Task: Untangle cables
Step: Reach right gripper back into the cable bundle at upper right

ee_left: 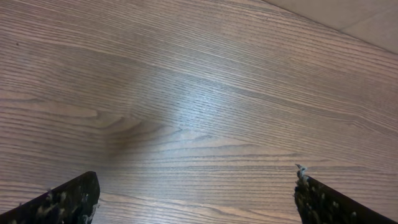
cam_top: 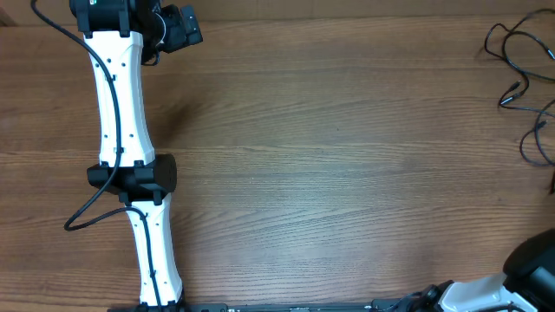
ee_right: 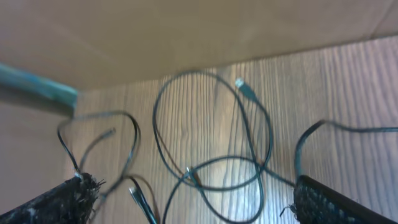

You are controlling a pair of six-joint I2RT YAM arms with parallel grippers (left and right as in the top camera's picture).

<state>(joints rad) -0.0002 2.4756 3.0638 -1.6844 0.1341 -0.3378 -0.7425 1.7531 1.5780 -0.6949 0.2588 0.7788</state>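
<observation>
Several thin black cables (ee_right: 189, 174) lie in loose, crossing loops at the far right edge of the wooden table (cam_top: 329, 173). From overhead you see only a part of them, because some strands run out of the picture. In the right wrist view one large loop overlaps a second one. A silvery-tipped plug (ee_right: 247, 90) lies free near the top of it.

The right gripper (ee_right: 196, 183) hangs over this heap with its two fingers spread wide, one on each side of the loops, and they pinch nothing. I judge it is placed so because the crossing in the middle is where you must take one strand. Wide fingers let you come down without pushing the other strands.

The left gripper (ee_left: 196, 186) is also fully spread and holds nothing, and under it is only bare wood. It stands at the far left of the table, well apart from the cables, probably to keep the way free.

The strands cross at several places, so the untangling looks to me not finished. The free plug end seems the easiest part to draw out first, but such a thin cord may slip from the pads.
</observation>
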